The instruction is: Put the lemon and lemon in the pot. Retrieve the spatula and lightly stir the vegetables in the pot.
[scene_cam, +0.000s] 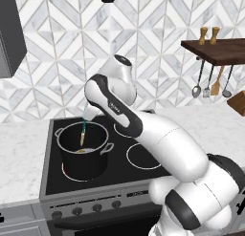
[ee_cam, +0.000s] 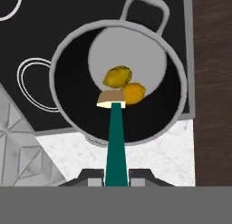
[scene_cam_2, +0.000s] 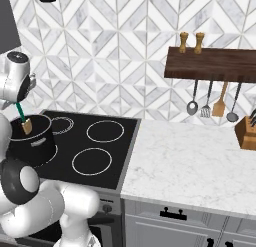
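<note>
The black pot (ee_cam: 68, 109) stands on the front left burner of the cooktop, seen from straight above in the hand view. Two yellow lemons (ee_cam: 118, 76) (ee_cam: 134, 93) lie touching on its grey bottom. The spatula (ee_cam: 116, 141) has a green handle and a tan head, and the head hangs just above the lemons. My gripper (ee_cam: 116, 177) is shut on the handle's upper end, above the pot's mouth. From the left base camera the spatula (scene_cam: 83, 133) points down into the pot (scene_cam: 81, 166) below my gripper (scene_cam: 87, 114). From the right, the spatula (scene_cam_2: 23, 118) dips into the pot (scene_cam_2: 32, 148).
The black cooktop (scene_cam_2: 100, 151) has three free burners. White marble counter (scene_cam_2: 190, 166) lies to its right. A dark wooden shelf (scene_cam_2: 215, 63) carries two shakers, with steel ladles (scene_cam_2: 192, 107) and an orange wooden utensil (scene_cam_2: 219, 107) on hooks. A knife block (scene_cam_2: 247, 131) stands far right.
</note>
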You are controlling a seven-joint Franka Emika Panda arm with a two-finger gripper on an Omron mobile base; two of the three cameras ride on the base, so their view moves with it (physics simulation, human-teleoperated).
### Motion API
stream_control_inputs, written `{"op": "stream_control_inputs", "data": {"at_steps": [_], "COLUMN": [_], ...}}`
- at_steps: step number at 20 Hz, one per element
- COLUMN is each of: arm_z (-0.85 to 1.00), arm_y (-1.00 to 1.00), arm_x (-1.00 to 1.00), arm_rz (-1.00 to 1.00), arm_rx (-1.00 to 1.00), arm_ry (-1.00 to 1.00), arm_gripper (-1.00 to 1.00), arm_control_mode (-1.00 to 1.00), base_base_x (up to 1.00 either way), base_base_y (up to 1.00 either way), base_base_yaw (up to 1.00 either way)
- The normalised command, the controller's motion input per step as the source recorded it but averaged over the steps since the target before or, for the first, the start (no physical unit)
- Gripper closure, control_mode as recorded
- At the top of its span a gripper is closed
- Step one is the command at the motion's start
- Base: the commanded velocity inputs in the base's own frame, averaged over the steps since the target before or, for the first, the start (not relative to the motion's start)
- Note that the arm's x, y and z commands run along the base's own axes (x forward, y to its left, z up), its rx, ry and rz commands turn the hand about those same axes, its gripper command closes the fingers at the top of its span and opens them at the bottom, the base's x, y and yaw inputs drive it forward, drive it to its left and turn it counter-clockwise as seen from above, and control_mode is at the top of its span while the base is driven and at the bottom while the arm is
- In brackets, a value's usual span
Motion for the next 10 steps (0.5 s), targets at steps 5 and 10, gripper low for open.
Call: {"op": "stream_control_inputs", "data": {"at_steps": [5, 10], "arm_z": [-0.46, -0.22], "arm_y": [0.04, 0.03], "arm_x": [0.19, 0.19], "arm_rz": [-0.09, -0.08], "arm_rx": [0.0, 0.02], "arm_ry": [0.09, 0.06], "arm_gripper": [1.0, 1.0], "arm_control_mode": [-1.0, -1.0], "base_base_x": [0.0, 0.0], "base_base_y": [0.0, 0.0], "base_base_yaw": [0.0, 0.0]}}
